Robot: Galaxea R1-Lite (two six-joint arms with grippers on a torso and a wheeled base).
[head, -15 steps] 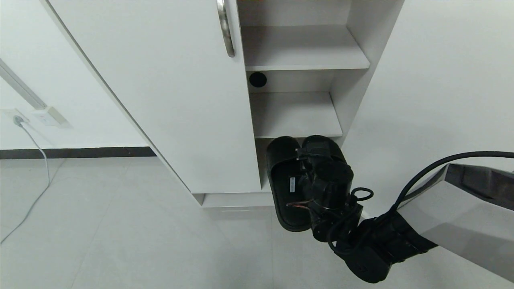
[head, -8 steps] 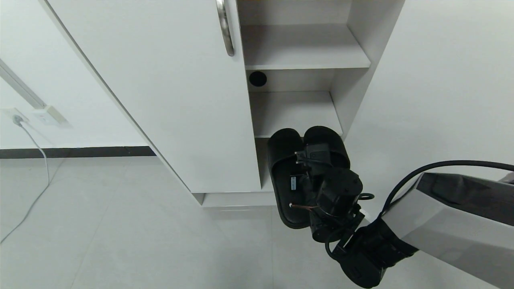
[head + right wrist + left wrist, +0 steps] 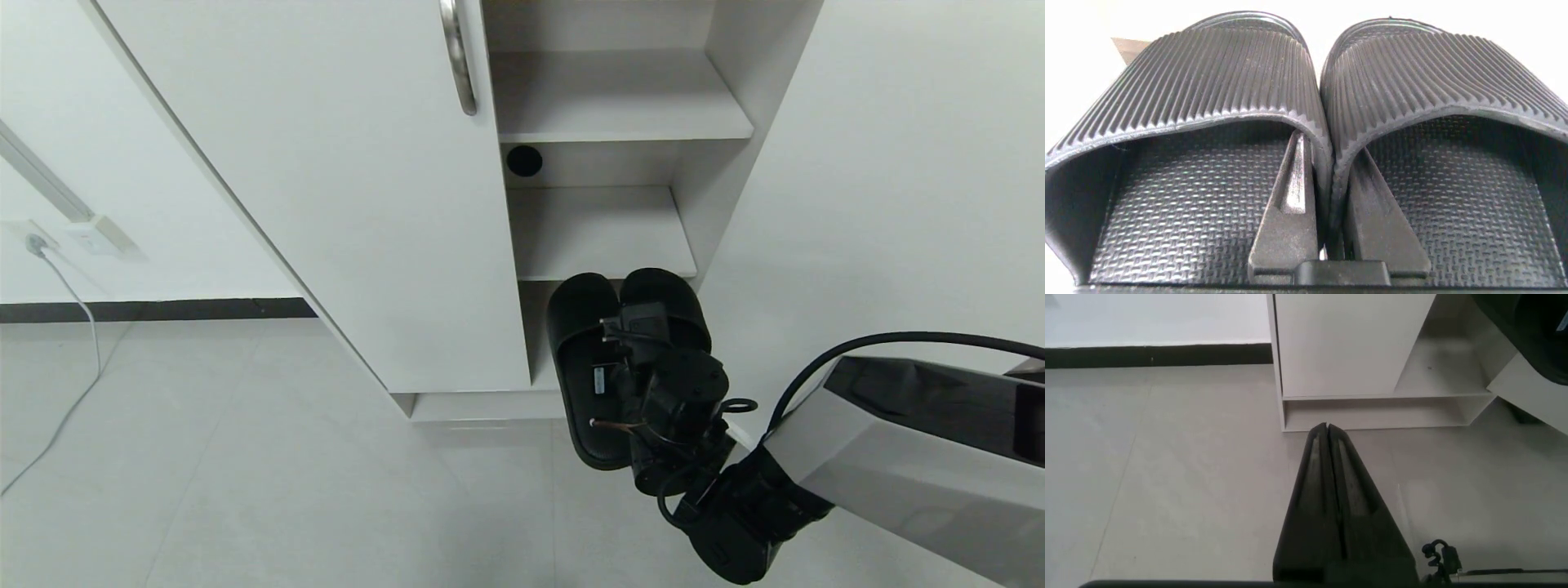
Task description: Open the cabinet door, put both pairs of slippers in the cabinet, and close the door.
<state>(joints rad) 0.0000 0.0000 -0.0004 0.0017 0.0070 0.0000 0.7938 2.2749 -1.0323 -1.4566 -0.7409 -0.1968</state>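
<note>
Right gripper (image 3: 1327, 208): clamped on the pair of black slippers (image 3: 584, 359), one finger inside each slipper, pinching their inner side walls together.
Slippers: side by side, soles down, toes at the mouth of the lowest compartment of the cabinet (image 3: 710, 188), just under the middle shelf (image 3: 600, 233); heels out over the tiled floor (image 3: 286, 490).
Cabinet door (image 3: 326, 204): open, swung to the right; the left door, with the metal handle (image 3: 459, 57) in view, is closed.
Left gripper (image 3: 1328, 490): jaws pressed together, holding nothing, above the floor in front of the cabinet base.
Wall socket (image 3: 37, 243): far left, with a cable hanging to the floor.
</note>
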